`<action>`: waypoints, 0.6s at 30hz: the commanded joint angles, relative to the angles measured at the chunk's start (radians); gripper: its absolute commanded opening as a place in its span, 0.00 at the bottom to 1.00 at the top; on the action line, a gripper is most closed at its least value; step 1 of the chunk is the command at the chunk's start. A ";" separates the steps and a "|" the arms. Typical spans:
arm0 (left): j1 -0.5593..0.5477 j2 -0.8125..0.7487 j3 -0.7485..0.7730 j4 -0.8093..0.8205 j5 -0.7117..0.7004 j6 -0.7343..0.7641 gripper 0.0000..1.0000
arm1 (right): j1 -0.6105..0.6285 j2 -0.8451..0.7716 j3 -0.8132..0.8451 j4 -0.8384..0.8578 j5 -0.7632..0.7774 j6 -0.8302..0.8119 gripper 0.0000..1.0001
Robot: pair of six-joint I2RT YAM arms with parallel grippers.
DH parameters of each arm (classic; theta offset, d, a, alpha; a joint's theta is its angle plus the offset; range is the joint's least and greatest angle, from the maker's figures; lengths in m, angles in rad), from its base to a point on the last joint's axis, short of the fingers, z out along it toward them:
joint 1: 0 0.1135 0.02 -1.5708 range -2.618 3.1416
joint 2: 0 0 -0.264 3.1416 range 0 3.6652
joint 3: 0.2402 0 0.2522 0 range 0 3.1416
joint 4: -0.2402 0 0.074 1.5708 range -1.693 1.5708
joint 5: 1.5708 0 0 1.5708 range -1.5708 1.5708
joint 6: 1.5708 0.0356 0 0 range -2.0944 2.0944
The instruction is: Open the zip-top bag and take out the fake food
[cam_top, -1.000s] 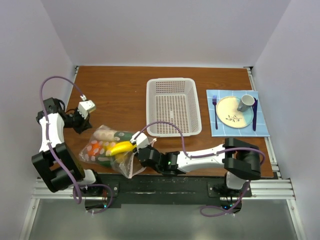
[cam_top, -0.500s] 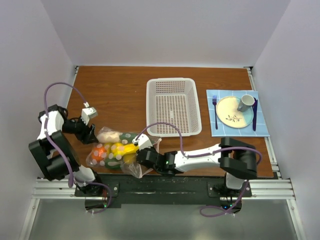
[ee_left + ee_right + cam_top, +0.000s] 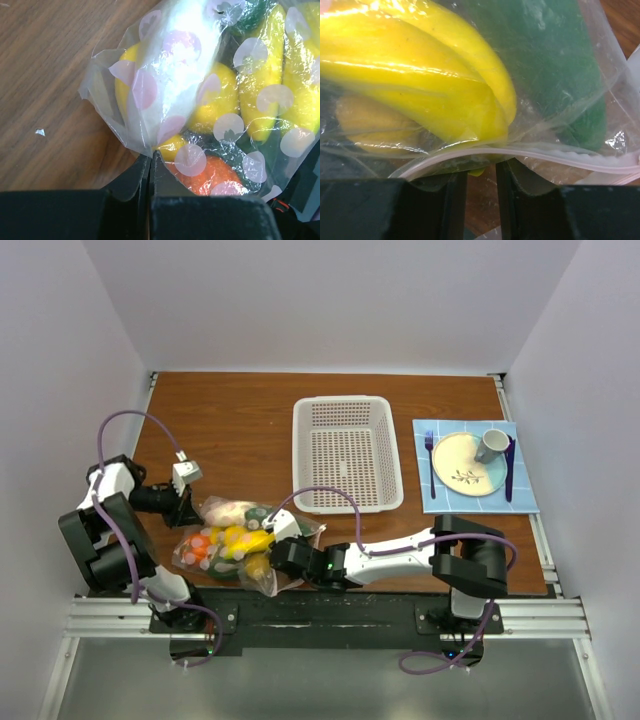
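Opening step: both claws are on the zip-top bag, and nothing is out yet.
The bag lies at the near-left of the desk, between your 2 arms, with the fake food all inside. Your left claw is closed on a fold of film at the bag's bottom corner. Your right claw has its fingers slightly apart at the pink zip strip; I cannot tell whether they pinch it. Next, I judge, you need a firm hold on 1 lip and a pull away from the left anchor. White walls box in the brown wood desk. A white perforated basket sits mid-desk, with a blue mat carrying a plate and mug to its right.
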 commanded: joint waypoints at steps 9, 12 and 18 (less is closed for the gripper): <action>0.019 -0.154 -0.012 0.183 -0.098 -0.113 0.00 | 0.004 -0.127 -0.058 -0.041 0.016 0.047 0.32; 0.019 -0.179 -0.016 0.180 -0.118 -0.110 0.00 | 0.006 -0.152 -0.081 -0.034 0.015 0.055 0.43; 0.017 -0.191 -0.009 0.153 -0.120 -0.110 0.00 | 0.004 -0.121 -0.052 -0.026 0.016 0.047 0.30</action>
